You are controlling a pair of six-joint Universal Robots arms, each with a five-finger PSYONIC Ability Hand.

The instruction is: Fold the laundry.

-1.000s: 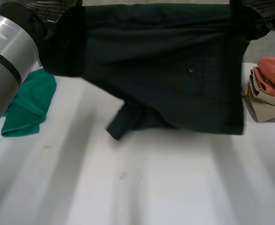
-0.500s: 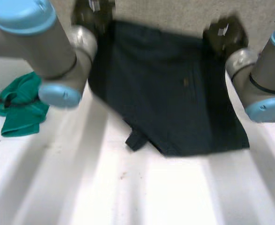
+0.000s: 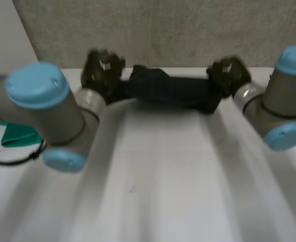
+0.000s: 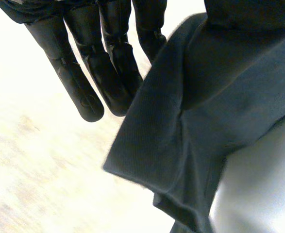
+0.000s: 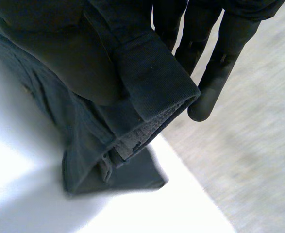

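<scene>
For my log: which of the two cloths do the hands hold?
The dark cloth, between the left hand and the right hand; the green cloth lies apart, untouched.

Room brightly lit. White table glares heavily, surface detail washed out. Dark garment reads dim; soft shadow lies under its edge.

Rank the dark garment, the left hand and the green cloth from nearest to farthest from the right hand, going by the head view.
1. Dark garment, its end in the right hand.
2. Left hand, at the garment's other end.
3. Green cloth, far off at the left.
</scene>
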